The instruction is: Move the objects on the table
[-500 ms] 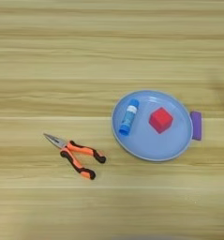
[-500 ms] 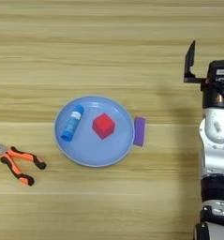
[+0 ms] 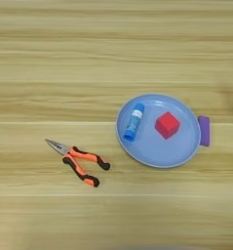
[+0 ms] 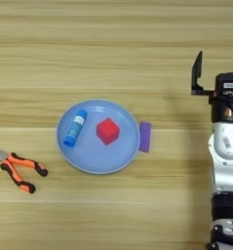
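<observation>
Cube (image 4: 107,131) and glue stick (image 4: 75,128) lie on the plate (image 4: 96,163); purple bar (image 4: 145,136) touches its rim, pliers (image 3: 79,161) apart. Tool (image 4: 199,73) holds nothing; its opening I cannot tell.

place: robot test bench, likely a lab | evidence: bare wood-grain table (image 3: 64,58) — silver robot forearm (image 4: 225,151) over it

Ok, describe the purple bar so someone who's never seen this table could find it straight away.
Find the large round light-blue plate on the wooden table. The small purple bar lies just outside its right rim, on the table. Unlike the red cube and blue glue stick, it is not on the plate.
</observation>
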You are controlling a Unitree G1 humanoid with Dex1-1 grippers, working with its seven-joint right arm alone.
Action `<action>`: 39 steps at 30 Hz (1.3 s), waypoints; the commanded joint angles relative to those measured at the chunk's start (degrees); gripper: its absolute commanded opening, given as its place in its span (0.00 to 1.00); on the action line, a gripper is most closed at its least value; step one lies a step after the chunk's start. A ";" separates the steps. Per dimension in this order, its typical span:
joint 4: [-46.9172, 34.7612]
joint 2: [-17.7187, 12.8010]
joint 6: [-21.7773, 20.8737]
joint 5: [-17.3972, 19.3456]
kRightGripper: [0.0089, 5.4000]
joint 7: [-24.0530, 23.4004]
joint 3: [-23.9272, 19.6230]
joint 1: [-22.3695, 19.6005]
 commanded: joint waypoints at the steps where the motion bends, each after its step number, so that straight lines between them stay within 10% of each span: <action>1: -3.23 -2.68 -0.17 0.19 1.00 0.30 -0.69 -3.46; 11: -6.56 -2.00 4.23 1.91 1.00 2.49 0.25 -4.63; 29: -26.44 -4.57 31.72 25.22 1.00 32.44 5.31 3.07; 39: -34.07 -5.15 40.15 25.36 1.00 41.52 11.35 8.40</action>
